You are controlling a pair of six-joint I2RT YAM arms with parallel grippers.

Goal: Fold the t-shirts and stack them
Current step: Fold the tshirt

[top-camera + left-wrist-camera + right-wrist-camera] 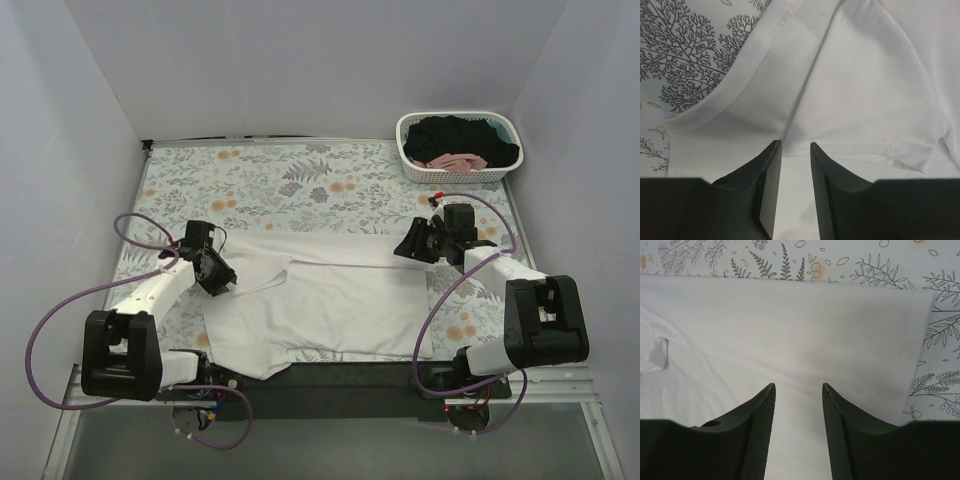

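Note:
A white t-shirt (330, 300) lies spread flat on the floral tablecloth (280, 180), its top part folded over. My left gripper (224, 284) hovers over the shirt's left side, by the sleeve; in the left wrist view (796, 145) its jaws are slightly apart with nothing between them, white cloth (865, 90) below. My right gripper (405, 248) is over the shirt's top right corner; in the right wrist view (798, 386) it is open and empty above the hemmed edge (900, 340). A black shirt (455, 135) and a pink one (460, 160) lie in the basket.
The white lattice basket (455, 174) stands at the back right corner. White walls close in the table on three sides. A dark strip (330, 378) runs along the near edge between the arm bases. Purple cables loop beside both arms.

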